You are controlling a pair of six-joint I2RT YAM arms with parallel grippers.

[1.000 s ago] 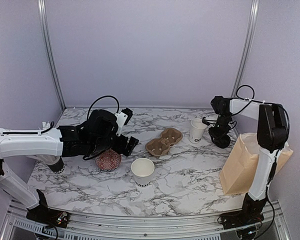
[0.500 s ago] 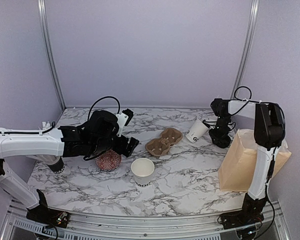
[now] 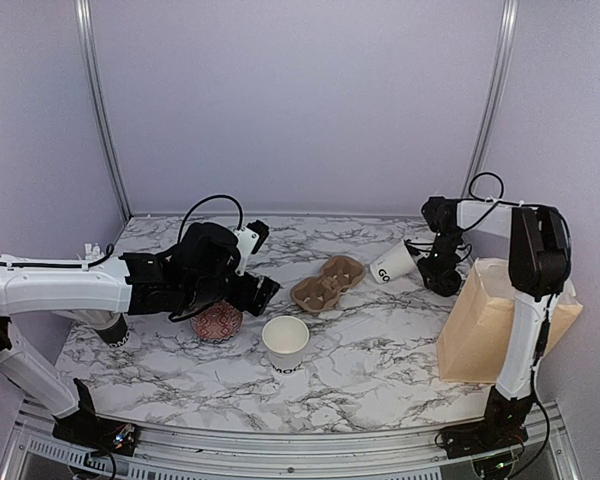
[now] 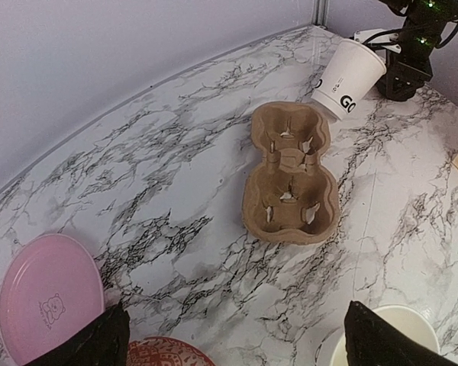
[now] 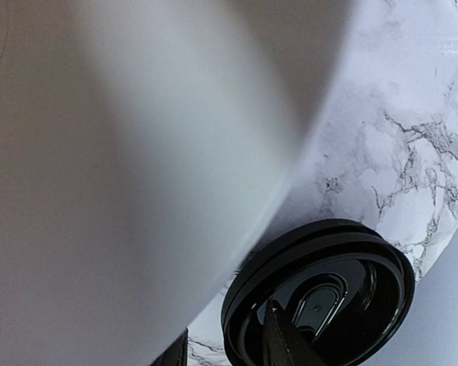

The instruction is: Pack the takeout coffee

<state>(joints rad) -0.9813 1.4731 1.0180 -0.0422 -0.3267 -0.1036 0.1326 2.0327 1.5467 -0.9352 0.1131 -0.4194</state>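
One takeout coffee cup (image 3: 391, 262) (image 4: 348, 75), white and lidless, leans at the back right with its mouth toward my right gripper (image 3: 435, 268) (image 5: 229, 347). Up close it fills most of the right wrist view (image 5: 137, 168) and hides most of the fingers. A black lid (image 5: 320, 293) lies beside the fingertips, one tip over its inside, the other outside its rim; whether they pinch anything is unclear. A second open cup (image 3: 285, 342) (image 4: 385, 335) stands at the front middle. My left gripper (image 3: 256, 290) (image 4: 240, 343) hangs wide open and empty above the marble, short of the brown cup tray (image 3: 328, 283) (image 4: 290, 175).
A brown paper bag (image 3: 490, 320) stands at the right by the right arm's base. A red patterned bowl (image 3: 217, 320) (image 4: 164, 352) and a pink plate (image 4: 46, 293) lie under my left arm. A dark cup (image 3: 110, 328) sits at the far left.
The back right cup has gone from upright to leaning, its base sliding left toward the tray. The right wrist shifted slightly. The left arm barely moved.
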